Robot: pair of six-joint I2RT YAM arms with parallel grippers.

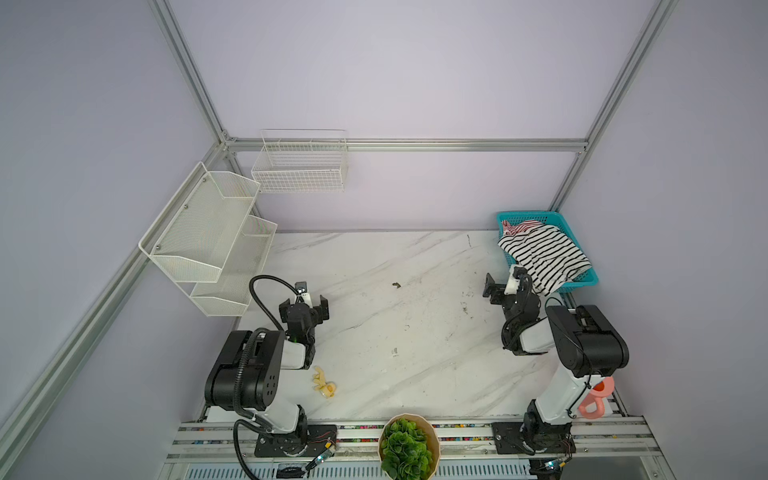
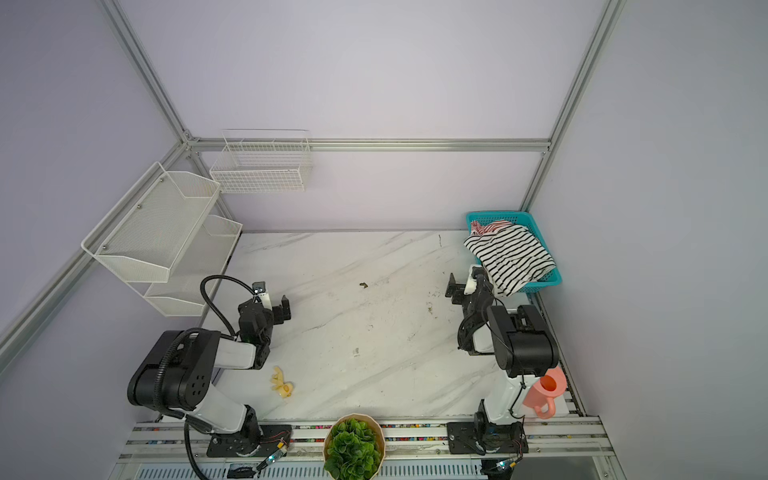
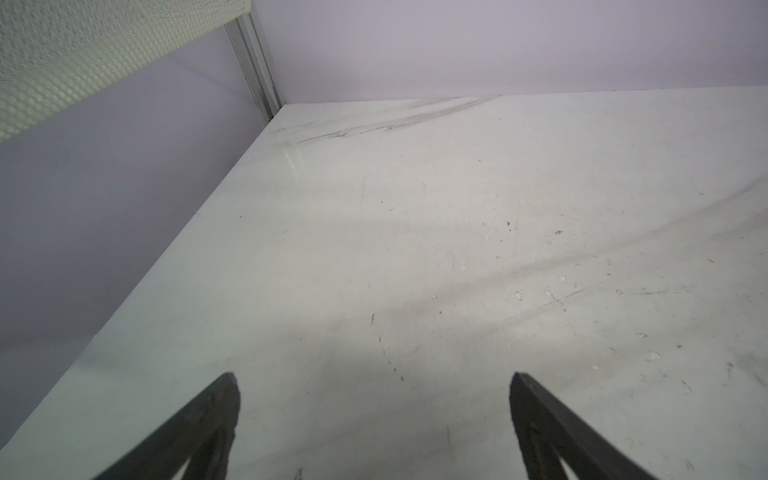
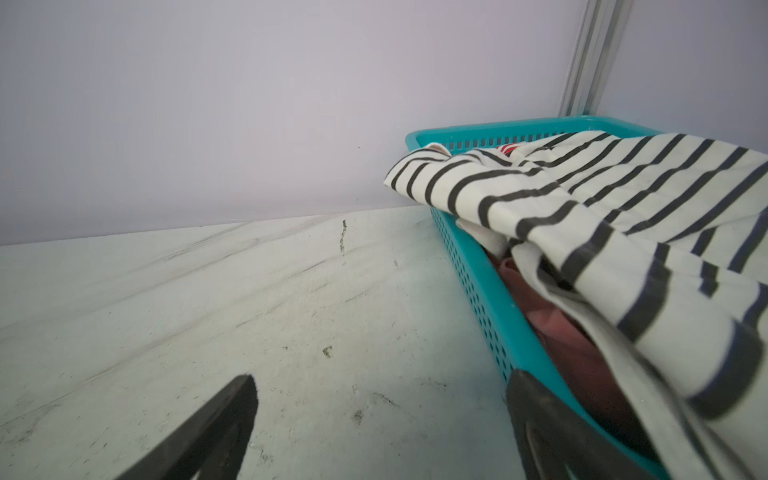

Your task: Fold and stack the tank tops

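Note:
A black-and-white striped tank top (image 1: pixel 544 253) (image 2: pixel 513 255) (image 4: pixel 602 199) lies crumpled in a teal basket (image 1: pixel 528 215) (image 2: pixel 498 215) (image 4: pixel 478 282) at the back right, spilling over its near edge. A red-and-white striped tank top (image 1: pixel 519 227) (image 2: pixel 490 226) (image 4: pixel 510 148) peeks out behind it, mostly covered. My right gripper (image 1: pixel 503 282) (image 2: pixel 466 281) (image 4: pixel 380 378) stands open and empty just beside the basket's near left corner. Over bare marble at the left, my left gripper (image 1: pixel 305 305) (image 2: pixel 270 307) (image 3: pixel 374 376) is open and empty.
A plain dusty-red garment (image 4: pixel 569 345) lies under the striped top in the basket. A yellow toy (image 1: pixel 324 384) sits near the left arm's base. A potted plant (image 1: pixel 407 446) and pink pitcher (image 1: pixel 596 397) stand at the front. White mesh shelves (image 1: pixel 208 237) hang at left.

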